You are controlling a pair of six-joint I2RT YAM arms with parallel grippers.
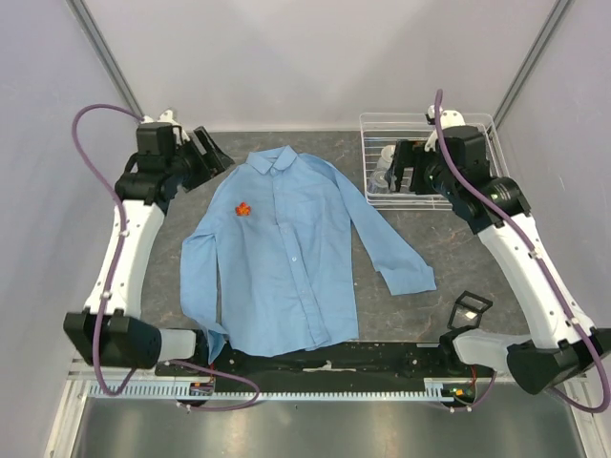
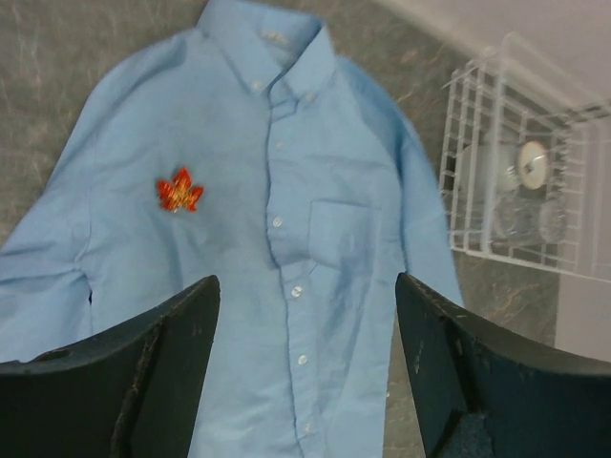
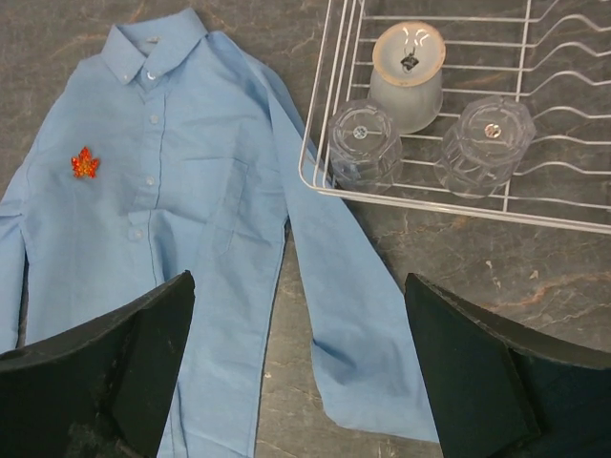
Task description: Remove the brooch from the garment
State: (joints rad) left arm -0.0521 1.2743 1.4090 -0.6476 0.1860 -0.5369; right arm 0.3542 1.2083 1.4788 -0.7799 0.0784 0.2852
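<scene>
The light blue shirt (image 1: 277,258) lies flat and buttoned on the dark table, collar at the far side. It also shows in the left wrist view (image 2: 315,172) and the right wrist view (image 3: 191,210). The orange-red brooch (image 1: 243,207) is pinned on the chest, left of the button row; it shows in the left wrist view (image 2: 179,191) and the right wrist view (image 3: 84,164). My left gripper (image 1: 212,153) is open and empty, held high beyond the shirt's left shoulder. My right gripper (image 1: 401,172) is open and empty, above the rack's left side.
A white wire dish rack (image 1: 425,157) stands at the back right with three upturned glasses (image 3: 367,145) in it. The shirt's right sleeve (image 1: 396,248) reaches toward it. A small black stand (image 1: 470,311) sits at the near right. Grey walls close in the table.
</scene>
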